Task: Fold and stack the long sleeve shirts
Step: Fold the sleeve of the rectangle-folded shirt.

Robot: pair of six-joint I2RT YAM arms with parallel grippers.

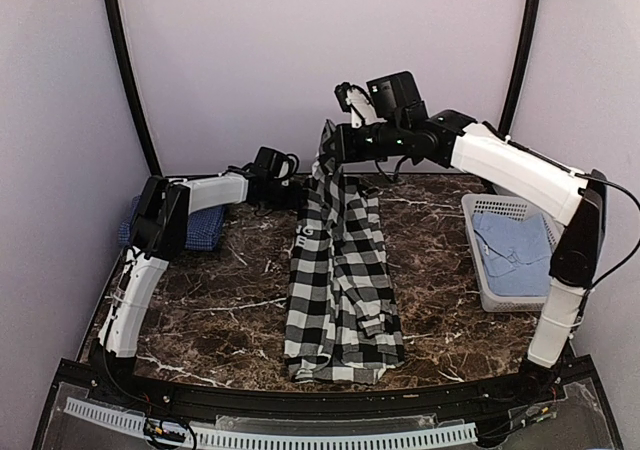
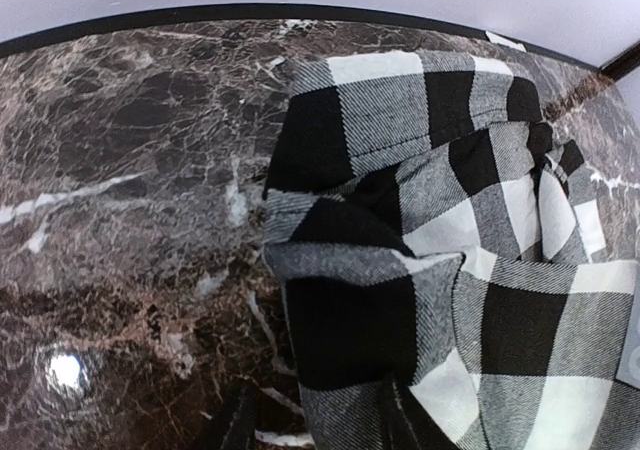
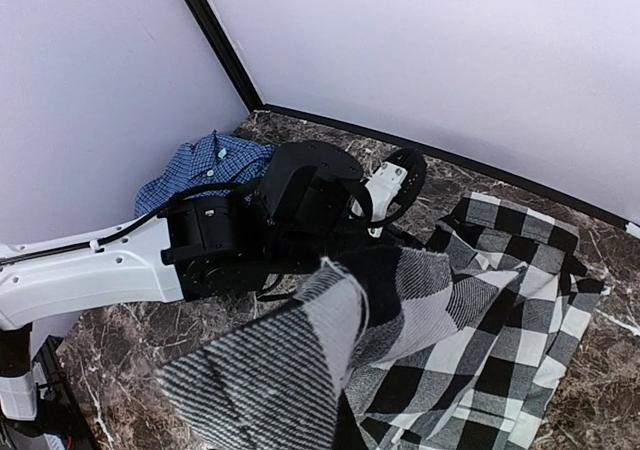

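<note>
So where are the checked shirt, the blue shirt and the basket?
Checked shirt (image 1: 338, 290), top view, on its flat middle panel.
Blue shirt (image 3: 205, 162), right wrist view, on its crumpled body.
Basket (image 1: 490, 203), top view, on its far rim.

Left tool (image 1: 299, 197) low, right tool (image 1: 334, 146) high

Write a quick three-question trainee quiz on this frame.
1. True or false: the checked shirt lies fully flat.
2. Which gripper holds it higher? A) left gripper B) right gripper C) both level.
3. Fill in: the dark blue shirt is bunched in the far ___ corner.
Key: 1 false, its far end is lifted; 2 B; 3 left.
</note>
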